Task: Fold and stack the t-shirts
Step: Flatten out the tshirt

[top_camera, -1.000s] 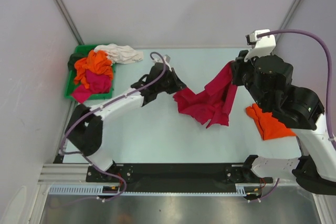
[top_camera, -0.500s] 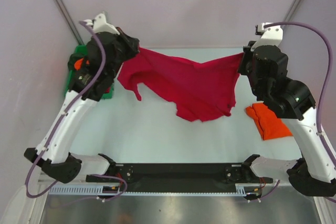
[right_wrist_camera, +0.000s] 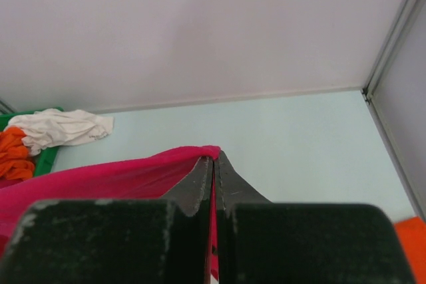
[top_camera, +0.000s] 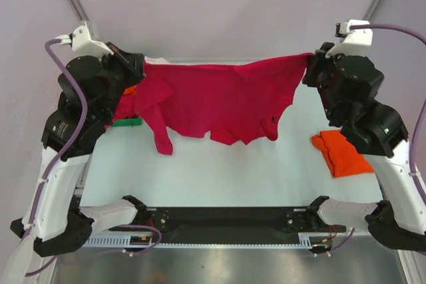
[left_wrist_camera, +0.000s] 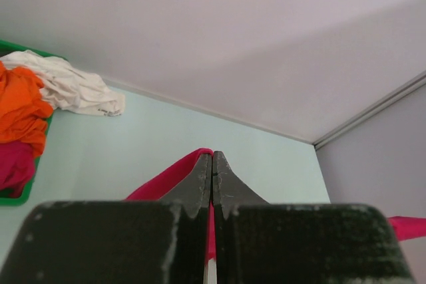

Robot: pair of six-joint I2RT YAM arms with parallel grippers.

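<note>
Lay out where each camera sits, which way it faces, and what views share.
Top external: above and behind the bases, looking down on the table; both arms show, crimson t-shirt stretched between them.
Left wrist: on the left arm, looking past its shut left end effector toward the far wall and white t-shirt.
Right wrist: likewise behind the right end effector, facing the far wall.
Shared: both wrist views show the crimson t-shirt and white t-shirt.

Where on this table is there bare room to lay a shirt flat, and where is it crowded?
Free: the wide middle of the table, between the hanging crimson shirt behind, the near edge in front and the folded orange shirt at right. Crowded: the far left corner, where the green bin holds heaped shirts.
</note>
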